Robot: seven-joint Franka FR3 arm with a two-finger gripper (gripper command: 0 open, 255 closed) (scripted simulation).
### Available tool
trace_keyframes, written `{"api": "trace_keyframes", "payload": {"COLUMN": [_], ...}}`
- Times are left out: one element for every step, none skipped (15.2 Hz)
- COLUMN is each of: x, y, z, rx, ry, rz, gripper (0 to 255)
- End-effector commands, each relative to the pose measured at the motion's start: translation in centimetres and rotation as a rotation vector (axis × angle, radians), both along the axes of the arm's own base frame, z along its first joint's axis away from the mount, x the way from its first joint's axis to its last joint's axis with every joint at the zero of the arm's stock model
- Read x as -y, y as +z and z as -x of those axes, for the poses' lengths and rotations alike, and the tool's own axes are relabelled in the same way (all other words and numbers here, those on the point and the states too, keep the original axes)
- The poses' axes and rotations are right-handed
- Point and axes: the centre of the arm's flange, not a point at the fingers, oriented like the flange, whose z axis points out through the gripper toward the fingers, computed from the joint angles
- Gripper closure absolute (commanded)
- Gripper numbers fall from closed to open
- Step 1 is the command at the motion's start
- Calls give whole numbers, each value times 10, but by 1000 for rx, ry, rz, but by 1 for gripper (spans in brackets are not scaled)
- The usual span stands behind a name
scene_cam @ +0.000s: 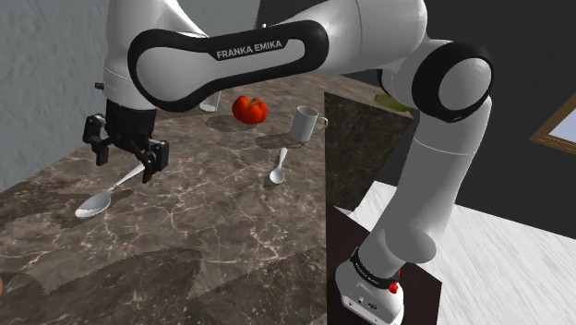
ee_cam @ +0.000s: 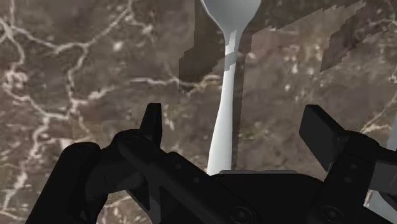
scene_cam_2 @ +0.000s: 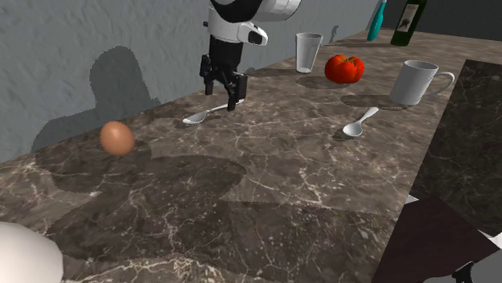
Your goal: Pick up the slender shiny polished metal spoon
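A slender pale metal spoon point(scene_cam: 106, 196) lies flat on the dark marbled counter point(scene_cam: 212, 240), bowl toward the shoulder view's left. My black gripper point(scene_cam: 126, 162) hangs just above its handle end, open, with nothing held. From the second exterior view the gripper point(scene_cam_2: 220, 95) stands over the spoon point(scene_cam_2: 201, 115) near the grey wall. Through the wrist camera the spoon's handle point(ee_cam: 226, 108) runs between the two fingers point(ee_cam: 153, 124), which stand well apart from it; the gripper point(ee_cam: 235, 127) is centred on the handle and the bowl lies farther out.
A shorter, wider spoon point(scene_cam: 279, 168) lies near a white mug point(scene_cam: 307, 122). A red tomato point(scene_cam: 249, 109) and a clear glass point(scene_cam_2: 308, 52) stand at the back. A brown egg point(scene_cam_2: 117, 137) rests on the counter, and two bottles point(scene_cam_2: 409, 22) stand far behind.
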Motion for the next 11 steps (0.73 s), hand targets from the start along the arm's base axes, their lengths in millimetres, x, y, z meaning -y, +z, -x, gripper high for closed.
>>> {"api": "trace_keyframes", "payload": {"x": [0, 0, 0, 0, 0, 0, 0, 0, 0, 0, 0], "y": [-10, -10, -10, -10, -10, -10, -10, -10, -10, -10, -10], "z": [0, 0, -1, -1, -1, -1, -1, -1, -1, -1, -1], "rx": [0, 0, 0, 0, 0, 0, 0, 0, 0, 0, 0], "ry": [0, 0, 0, 0, 0, 0, 0, 0, 0, 0, 0], "rz": [0, 0, 0, 0, 0, 0, 0, 0, 0, 0, 0], "gripper": [0, 0, 255, 255, 255, 255, 255, 255, 255, 255, 255]}}
